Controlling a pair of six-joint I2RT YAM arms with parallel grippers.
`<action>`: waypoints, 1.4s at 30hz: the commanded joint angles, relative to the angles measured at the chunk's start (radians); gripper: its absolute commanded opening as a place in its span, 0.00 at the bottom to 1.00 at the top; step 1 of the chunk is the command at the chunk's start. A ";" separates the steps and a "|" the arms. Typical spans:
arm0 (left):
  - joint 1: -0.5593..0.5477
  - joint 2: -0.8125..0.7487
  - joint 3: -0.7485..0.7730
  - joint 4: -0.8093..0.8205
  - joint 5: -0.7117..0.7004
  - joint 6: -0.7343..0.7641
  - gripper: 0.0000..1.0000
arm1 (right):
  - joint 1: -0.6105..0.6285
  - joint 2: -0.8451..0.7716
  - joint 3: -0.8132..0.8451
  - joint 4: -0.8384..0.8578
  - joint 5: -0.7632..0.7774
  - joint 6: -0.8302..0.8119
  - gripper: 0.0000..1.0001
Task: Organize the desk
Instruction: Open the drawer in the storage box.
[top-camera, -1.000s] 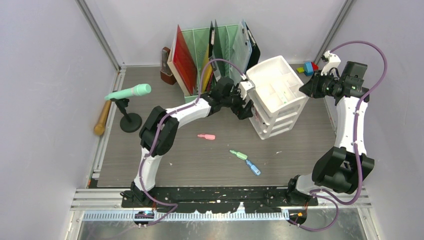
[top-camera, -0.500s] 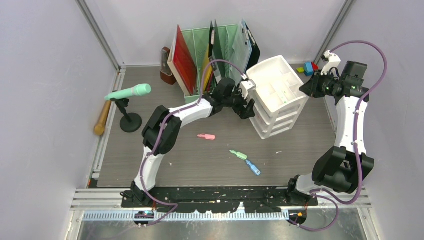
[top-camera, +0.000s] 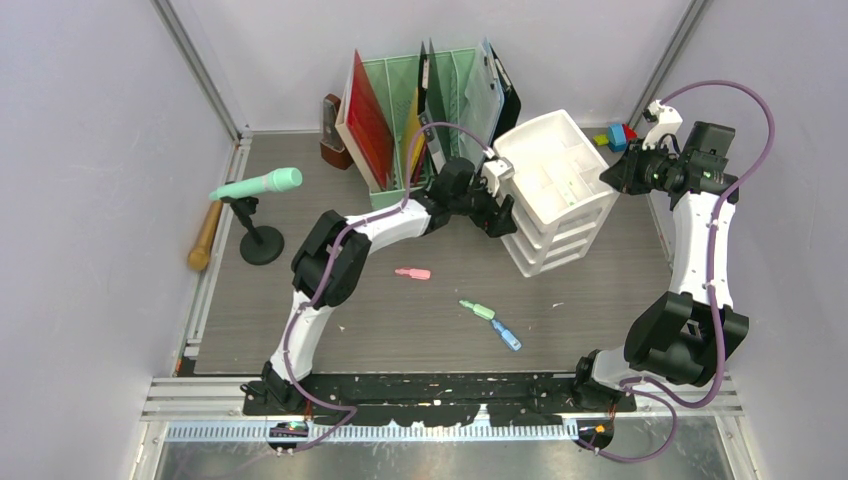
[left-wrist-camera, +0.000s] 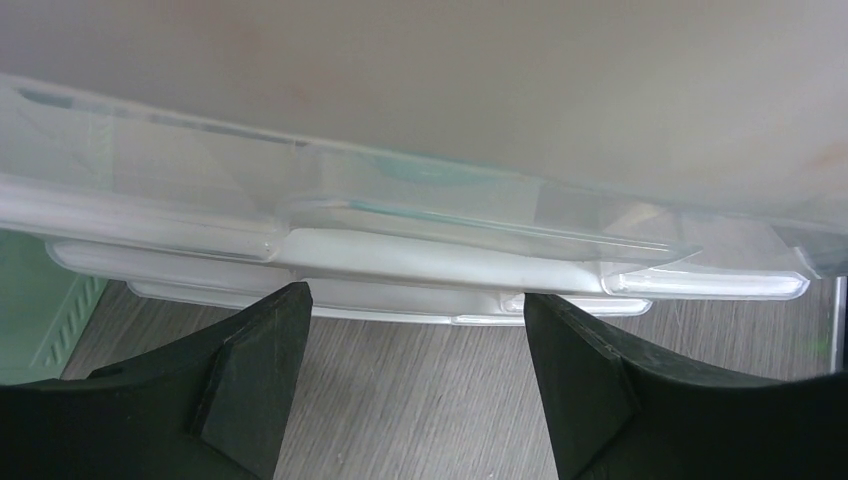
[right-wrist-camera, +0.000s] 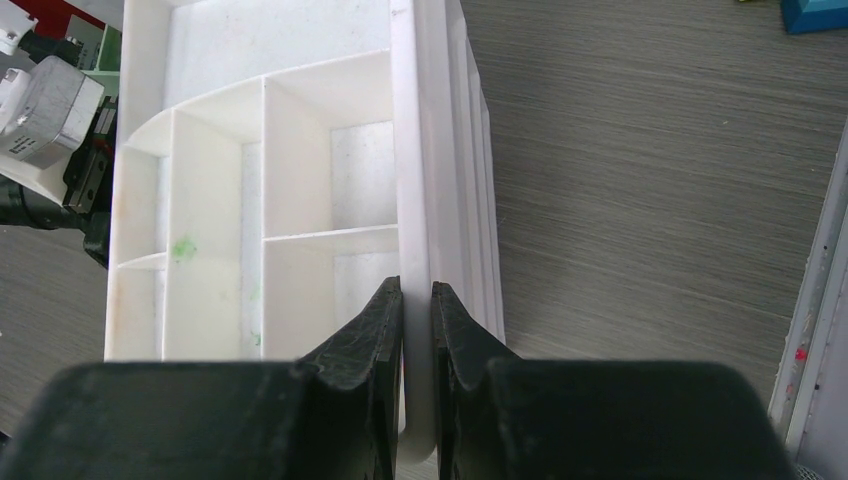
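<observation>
The left gripper (left-wrist-camera: 415, 320) now sits closer to the drawer unit (top-camera: 560, 215), jaws apart at a drawer handle (left-wrist-camera: 430, 262) (ready to pull, I judge); the right gripper (right-wrist-camera: 417, 300) stays clamped on the unit's rim (right-wrist-camera: 410, 150)

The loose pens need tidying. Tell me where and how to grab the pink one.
Grip the pink pen mid-barrel from straight above, jaws across its narrow width: it lies flat on the desk with nothing touching it.
</observation>
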 joint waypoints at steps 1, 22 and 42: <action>-0.025 -0.057 -0.012 0.032 -0.036 -0.034 0.81 | 0.029 0.101 -0.078 -0.171 0.133 0.006 0.01; 0.048 -0.089 -0.334 0.507 -0.023 -0.753 0.74 | 0.034 0.078 -0.066 -0.188 0.142 0.006 0.01; 0.064 0.096 -0.279 0.666 -0.025 -1.003 0.68 | 0.035 0.095 -0.074 -0.179 0.148 0.004 0.01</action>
